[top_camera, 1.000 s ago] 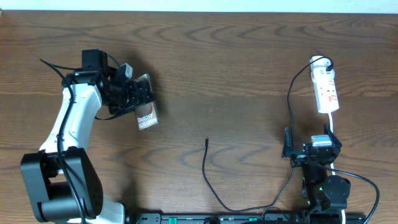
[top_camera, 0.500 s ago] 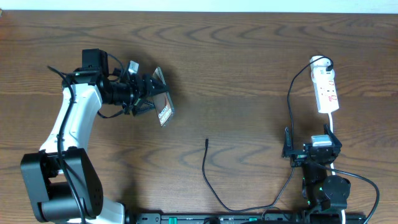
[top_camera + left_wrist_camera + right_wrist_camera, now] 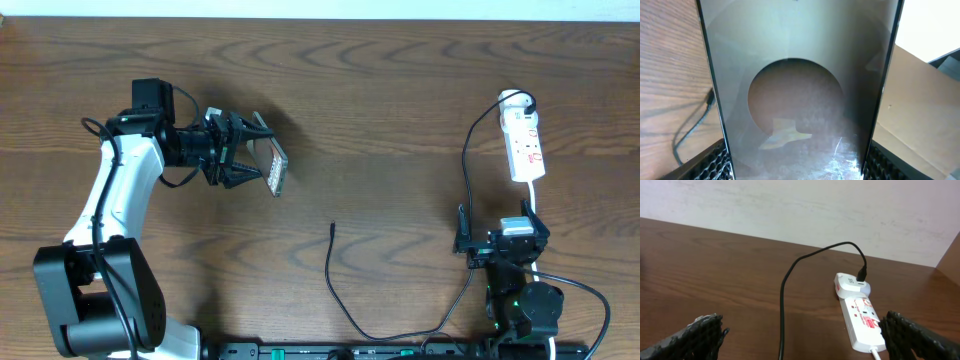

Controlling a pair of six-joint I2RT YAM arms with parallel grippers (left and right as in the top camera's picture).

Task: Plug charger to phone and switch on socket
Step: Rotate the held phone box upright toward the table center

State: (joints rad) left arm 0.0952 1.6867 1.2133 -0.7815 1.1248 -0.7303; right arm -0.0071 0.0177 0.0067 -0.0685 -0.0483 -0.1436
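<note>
My left gripper point(image 3: 250, 152) is shut on the phone point(image 3: 277, 167) and holds it off the table at the left, turned on edge. In the left wrist view the phone's glossy face point(image 3: 800, 90) fills the space between both pads point(image 3: 710, 162). The charger's black cable runs to a small plug tip point(image 3: 332, 227) lying free mid-table. Its other end sits in the white plug head point(image 3: 852, 284) on the socket point(image 3: 523, 145), a white strip with red markings at the far right. My right gripper point(image 3: 502, 233) stands open just short of the socket point(image 3: 862, 322), nothing between its fingers.
The charger cable point(image 3: 782, 305) loops from the socket down past my right gripper and along the table's front edge point(image 3: 400, 335). A white cord point(image 3: 533, 200) leaves the socket toward the right arm. Bare wooden table point(image 3: 400, 100) lies between the arms.
My left gripper has swung right with the phone and rolled it, so the lettered back faces up less squarely. The right arm, cable and socket have not moved.
</note>
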